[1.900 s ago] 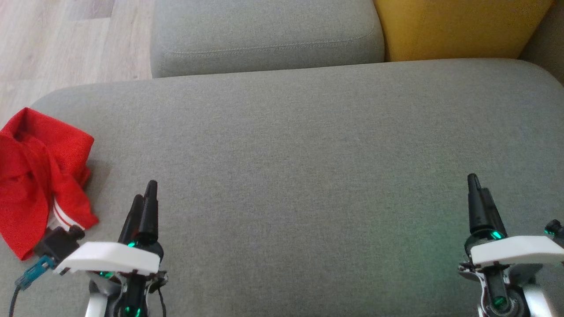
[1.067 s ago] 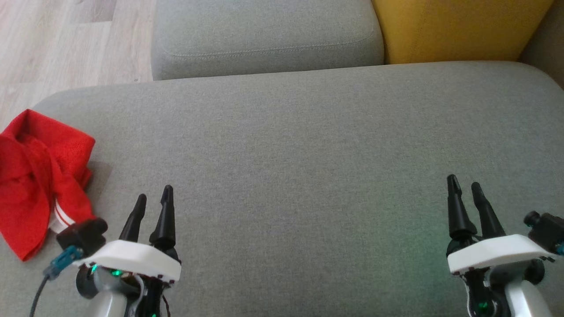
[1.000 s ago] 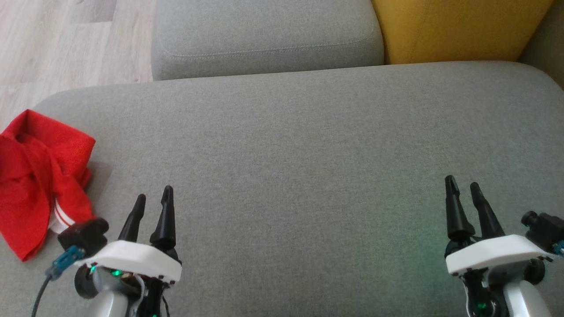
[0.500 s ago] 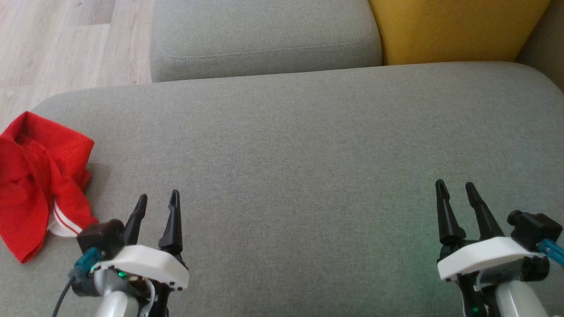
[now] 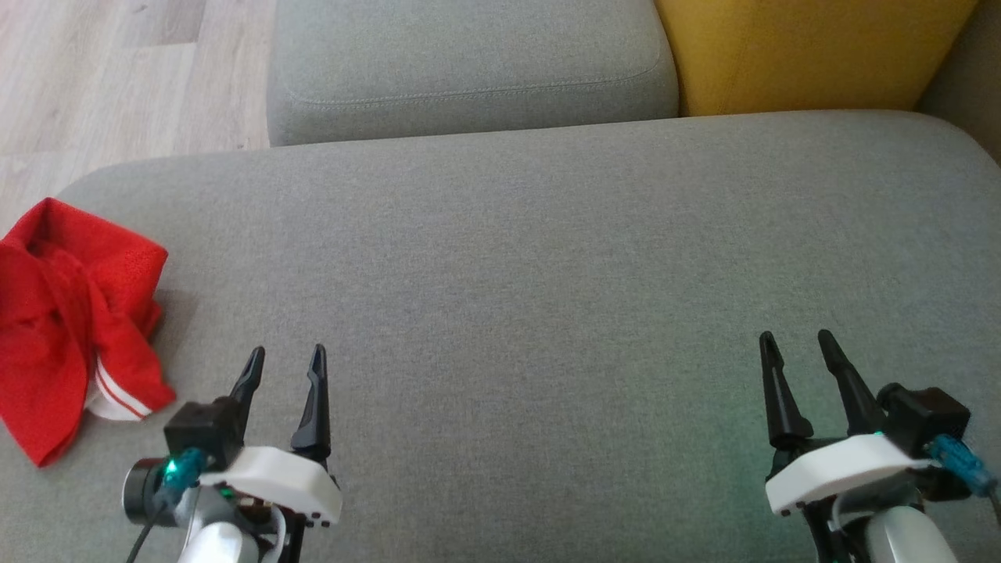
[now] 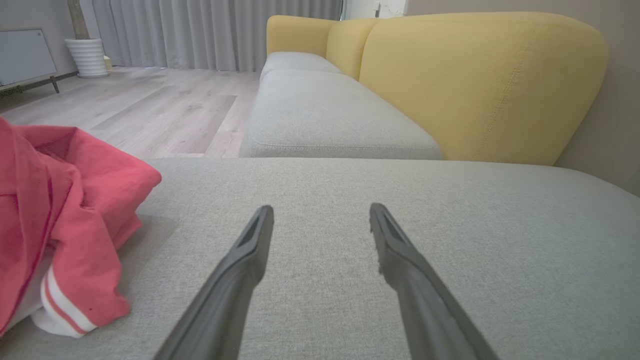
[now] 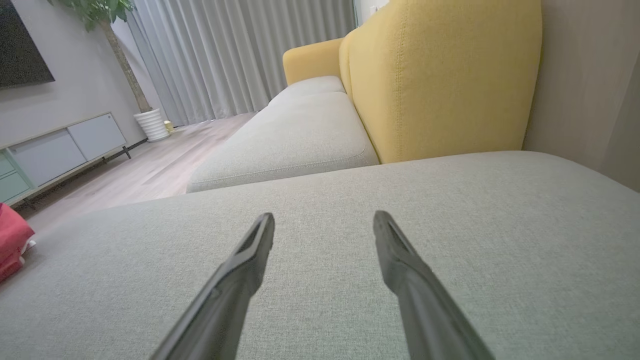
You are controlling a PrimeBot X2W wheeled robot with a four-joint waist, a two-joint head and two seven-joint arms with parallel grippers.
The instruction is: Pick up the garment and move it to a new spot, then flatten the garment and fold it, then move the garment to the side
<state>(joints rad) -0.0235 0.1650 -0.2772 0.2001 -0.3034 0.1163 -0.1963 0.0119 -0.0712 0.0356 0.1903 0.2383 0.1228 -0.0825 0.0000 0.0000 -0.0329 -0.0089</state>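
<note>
Red garment is found crumpled at the left edge of the grey cushion, partly cut off by the head view's frame. The heap is drawn out front to back along that edge. A white-striped hem is turned out at its near corner, on the side facing the cushion's middle. Left gripper is held over the cushion's near-left part, near the garment but not touching. Its jaws are spread wide with nothing between them. Its fingers are pointed toward the cushion's far edge, so the garment lies off to the left of the jaws, not ahead of them. Right gripper is held over the cushion's near-right part, well apart from the garment, jaws likewise wide and empty. Left arm is judged the nearer. A leftward turn or shift would be needed before any grasp, probably onto the striped hem. Pick-up is not yet begun.
</note>
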